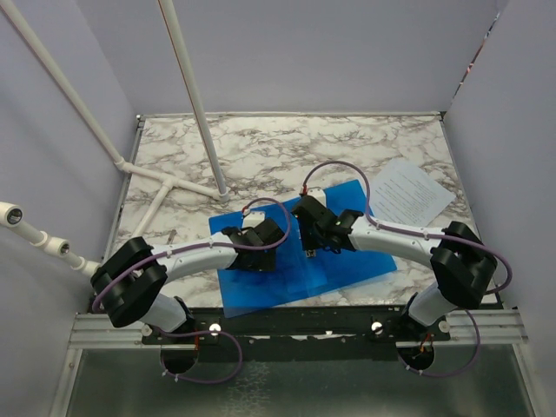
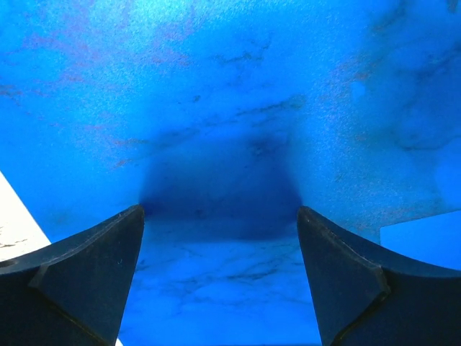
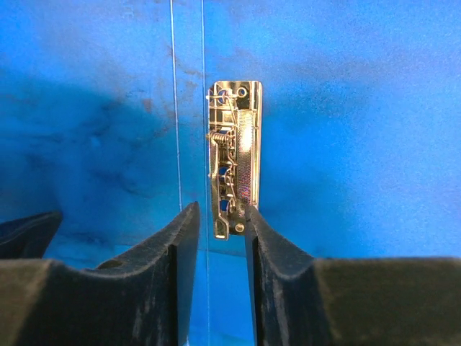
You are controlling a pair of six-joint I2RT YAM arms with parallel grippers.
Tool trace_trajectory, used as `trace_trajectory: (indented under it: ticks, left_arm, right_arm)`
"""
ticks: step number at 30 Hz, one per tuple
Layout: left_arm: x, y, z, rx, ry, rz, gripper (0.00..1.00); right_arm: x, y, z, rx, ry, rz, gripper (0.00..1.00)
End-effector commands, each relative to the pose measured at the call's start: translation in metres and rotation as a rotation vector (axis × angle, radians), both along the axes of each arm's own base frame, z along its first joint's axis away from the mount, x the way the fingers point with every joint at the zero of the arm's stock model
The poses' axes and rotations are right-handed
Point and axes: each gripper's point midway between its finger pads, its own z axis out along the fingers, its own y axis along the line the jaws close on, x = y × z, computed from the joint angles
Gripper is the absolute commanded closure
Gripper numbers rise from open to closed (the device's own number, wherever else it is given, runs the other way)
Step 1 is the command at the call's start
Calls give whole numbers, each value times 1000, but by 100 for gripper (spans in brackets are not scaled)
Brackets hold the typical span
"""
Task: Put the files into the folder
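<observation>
folder: blue folder (image 1: 256, 295) lies open and flat at the near-centre of the table (image 1: 261, 148), under both grippers. Its wide axis runs about 8–2 o'clock in the top view.
clip: metal clip (image 3: 234, 144) sits by the spine crease, its long axis along 12–6 in the right wrist view.
files: white files (image 1: 413, 191) lie flat on the marble at about 2 o'clock from the folder, near its far right corner, not inside. Their long axis is roughly 10–4.
left gripper: left gripper (image 2: 220, 209) hangs low over the left cover. Jaws wide, nothing between them, only blue plastic with marble showing through.
right gripper: right gripper (image 3: 221, 209) points at the clip. There is a narrow gap between the jaws, with the clip's near end right at the tips. I can't tell whether they pinch it or stand free.
key relation: files are at 2 o'clock from the right gripper and well apart from the left one. The right arm is nearer, so my call is that the pick is its job.
step: judged as clip handling. Files not yet fetched, so the task is early.
next move needs: a low approach to a sheet edge, since thin paper lying flat gives little to grab.
writing: files show lines of small black print, too small to read. No brand seen. A pale patch at 4 o'clock in the left wrist view may be a label, unreadable.
</observation>
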Motion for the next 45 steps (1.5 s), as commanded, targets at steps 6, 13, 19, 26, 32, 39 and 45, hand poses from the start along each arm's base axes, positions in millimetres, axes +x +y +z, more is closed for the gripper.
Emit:
trace_trajectory:
  ticks: [6,13,19,26,32,39,45]
  left_arm:
    - [-16,15,-28,43,50,18,19]
    - [-22,21,-32,42,61,32,20]
    - [-29,25,-37,28,72,44,23]
    - [-34,30,-42,31,83,51,24]
    - [-35,31,-42,31,82,53,25]
    - [-36,32,-42,25,82,53,25]
    - [-37,33,-42,22,82,54,25]
  right_arm:
    - [-13,-5,-4,-22,25,11,83]
    - [-22,-4,-13,-74,44,18,84]
    - [-25,-8,-22,-112,63,4,89]
    - [-26,-8,-25,-144,62,4,91]
    - [-27,-5,-26,-152,62,0,91]
    - [-26,-3,-29,-163,59,-5,91]
    - [-28,-4,-36,-175,69,-5,92]
